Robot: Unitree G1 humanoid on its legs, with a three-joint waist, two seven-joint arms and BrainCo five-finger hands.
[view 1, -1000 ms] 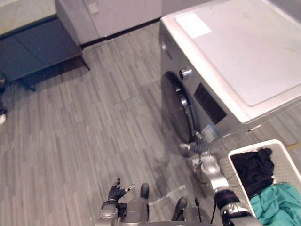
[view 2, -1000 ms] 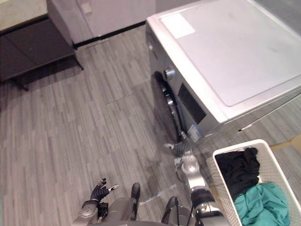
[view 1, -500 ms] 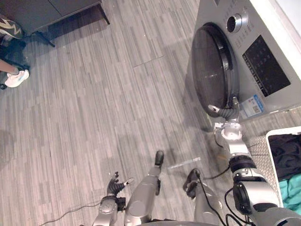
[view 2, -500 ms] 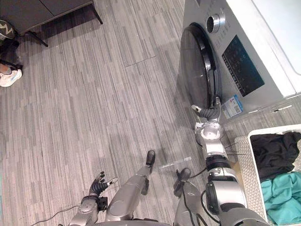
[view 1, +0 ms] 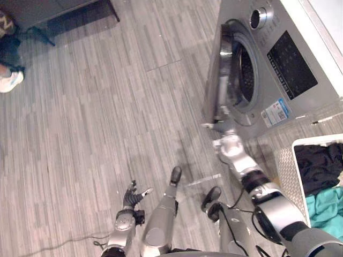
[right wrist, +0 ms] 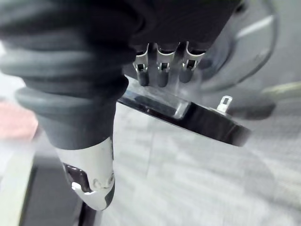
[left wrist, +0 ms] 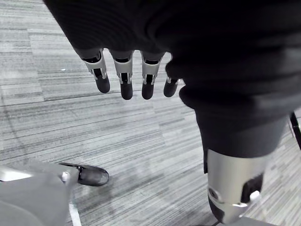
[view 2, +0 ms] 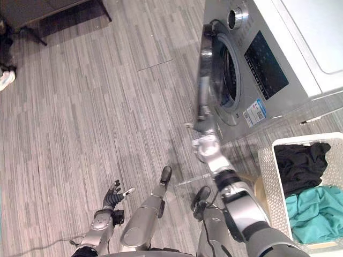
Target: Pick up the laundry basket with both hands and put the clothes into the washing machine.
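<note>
- White mesh laundry basket (view 2: pixel 267 176) on floor at 4 o'clock, long axis roughly 11-to-5, open top up, clothes (view 2: pixel 311 214) inside.
- Right robot hand (view 2: pixel 206 145) unclenched, flat against rim of half-swung washer door (view 2: pixel 205 85), 1 o'clock.
- Left robot hand (view 1: pixel 130 194) spread, empty, 7 o'clock.
- Swing door fully aside before reaching for basket.

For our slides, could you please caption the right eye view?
Right robot hand at the half-open round glass door of the silver washing machine, white perforated plastic laundry basket alongside.
</note>
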